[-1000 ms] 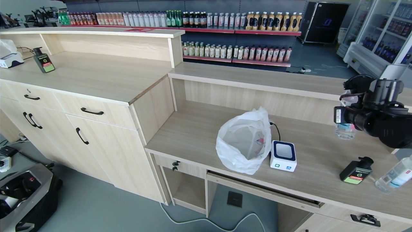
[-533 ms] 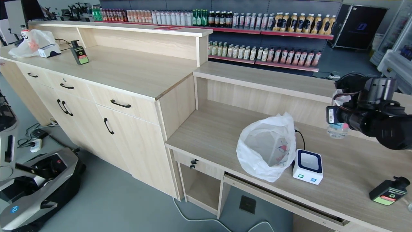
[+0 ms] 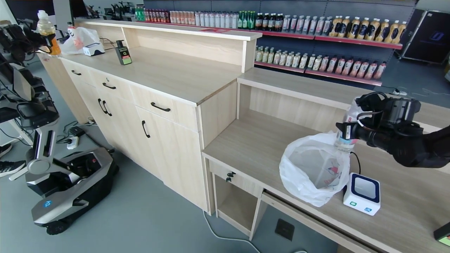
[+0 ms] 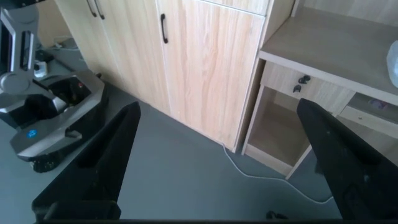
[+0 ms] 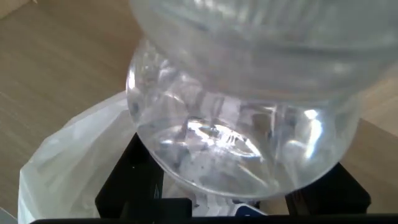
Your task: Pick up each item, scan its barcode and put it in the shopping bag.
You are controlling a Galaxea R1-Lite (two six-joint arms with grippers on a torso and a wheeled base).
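Gripping the clear plastic water bottle upright, the clenched fingers of the right gripper hang at the far right rim of the white plastic shopping bag, whose open mouth lies just below and left

no legible text or labels

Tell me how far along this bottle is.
Done: bottle picked up, right gripper shut on it. In hand: it hangs over the shopping bag rim, beside the scanner. Left: dropping it in. Whether it was scanned, I cannot tell.
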